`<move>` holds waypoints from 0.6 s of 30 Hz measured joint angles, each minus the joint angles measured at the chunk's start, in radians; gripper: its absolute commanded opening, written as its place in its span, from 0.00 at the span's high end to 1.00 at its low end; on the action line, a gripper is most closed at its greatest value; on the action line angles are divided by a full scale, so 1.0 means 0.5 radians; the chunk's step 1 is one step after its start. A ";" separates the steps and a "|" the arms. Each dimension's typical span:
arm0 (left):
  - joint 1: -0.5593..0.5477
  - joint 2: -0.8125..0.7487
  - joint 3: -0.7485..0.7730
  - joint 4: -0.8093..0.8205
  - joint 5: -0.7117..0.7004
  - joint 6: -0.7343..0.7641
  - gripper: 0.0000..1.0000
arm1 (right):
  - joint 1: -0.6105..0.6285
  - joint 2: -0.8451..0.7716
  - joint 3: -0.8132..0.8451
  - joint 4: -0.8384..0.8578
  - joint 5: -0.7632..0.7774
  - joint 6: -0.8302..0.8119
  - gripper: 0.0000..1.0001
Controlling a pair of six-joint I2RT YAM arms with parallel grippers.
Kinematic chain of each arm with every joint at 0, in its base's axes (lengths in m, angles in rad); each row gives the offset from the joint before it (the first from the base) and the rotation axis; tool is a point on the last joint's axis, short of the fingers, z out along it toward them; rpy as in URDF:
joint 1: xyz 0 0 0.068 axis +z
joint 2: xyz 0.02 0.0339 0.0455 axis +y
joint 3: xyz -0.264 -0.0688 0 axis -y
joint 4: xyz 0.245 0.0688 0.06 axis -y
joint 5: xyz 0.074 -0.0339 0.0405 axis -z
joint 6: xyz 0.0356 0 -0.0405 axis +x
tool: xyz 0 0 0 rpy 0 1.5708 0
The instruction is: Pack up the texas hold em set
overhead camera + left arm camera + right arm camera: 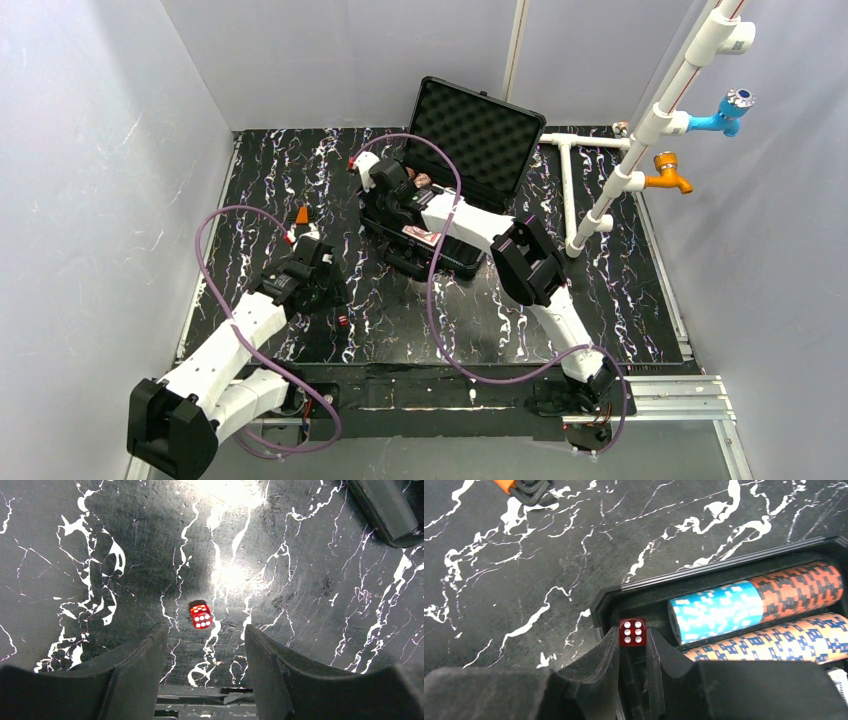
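The black case [478, 135] of the texas hold em set stands open at the table's middle, its foam-lined lid upright. My right gripper [633, 637] is over the case's left end and shut on a small red die [633, 632]. Beside it in the case lie a blue chip stack [714, 611], a red one [799, 590] and an orange-and-blue one [774, 642]. My left gripper [206, 630] hangs open low over the table. A second red die [201, 616] lies on the table just ahead of its fingertips [150, 650], clear of both.
A white pipe frame [650, 125] with a blue tap and an orange tap stands at the right rear. A small orange-and-black object [302, 215] lies left of the case. Purple cables loop over both arms. Grey walls close in the table on three sides.
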 measured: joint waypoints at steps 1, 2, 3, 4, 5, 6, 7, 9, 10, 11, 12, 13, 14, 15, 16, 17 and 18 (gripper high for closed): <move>-0.001 -0.008 0.000 0.001 0.004 0.001 0.44 | -0.006 0.000 0.005 0.000 0.014 0.000 0.94; -0.003 -0.018 -0.002 0.002 0.005 0.001 0.44 | -0.014 0.001 0.007 0.000 0.025 0.000 0.94; -0.005 -0.028 -0.002 0.002 0.005 0.001 0.44 | -0.022 0.001 0.007 0.001 0.036 0.000 0.94; -0.005 -0.040 -0.002 0.005 0.006 0.001 0.44 | -0.031 0.001 0.007 0.001 0.043 0.001 0.94; -0.005 -0.048 -0.002 0.006 0.007 0.001 0.44 | -0.040 0.001 0.007 0.001 0.048 0.002 0.94; -0.006 -0.058 -0.002 0.008 0.007 0.001 0.44 | -0.050 0.001 0.007 0.000 0.050 0.004 0.94; -0.006 -0.064 -0.002 0.008 0.008 0.001 0.44 | -0.056 0.001 0.007 0.001 0.050 0.005 0.94; -0.009 -0.069 -0.003 0.010 0.009 0.001 0.43 | -0.068 0.001 0.007 0.002 0.048 0.008 0.94; -0.010 -0.069 -0.003 0.012 0.010 0.001 0.43 | -0.075 0.001 0.007 0.002 0.047 0.011 0.94; -0.011 -0.069 -0.005 0.014 0.011 0.002 0.43 | -0.080 0.001 0.007 0.002 0.040 0.011 0.93; -0.013 -0.069 -0.008 0.015 0.013 0.002 0.43 | -0.083 0.001 0.007 0.003 0.033 0.012 0.93; -0.014 -0.069 -0.011 0.016 0.019 0.002 0.43 | -0.084 0.002 0.007 0.004 0.027 0.017 0.93; -0.018 -0.069 -0.013 0.018 0.023 0.005 0.43 | -0.084 0.002 0.007 0.005 0.021 0.027 0.93; -0.021 -0.072 -0.014 0.021 0.027 0.008 0.43 | -0.083 0.002 0.007 0.009 0.011 0.032 0.93; -0.024 -0.076 -0.016 0.025 0.028 0.008 0.43 | -0.083 0.005 0.007 0.014 0.005 0.038 0.93; -0.027 -0.081 -0.018 0.030 0.031 0.009 0.43 | -0.083 0.009 0.008 0.017 -0.006 0.045 0.93; -0.029 -0.085 -0.020 0.031 0.032 0.009 0.43 | -0.083 0.017 0.009 0.018 -0.014 0.053 0.93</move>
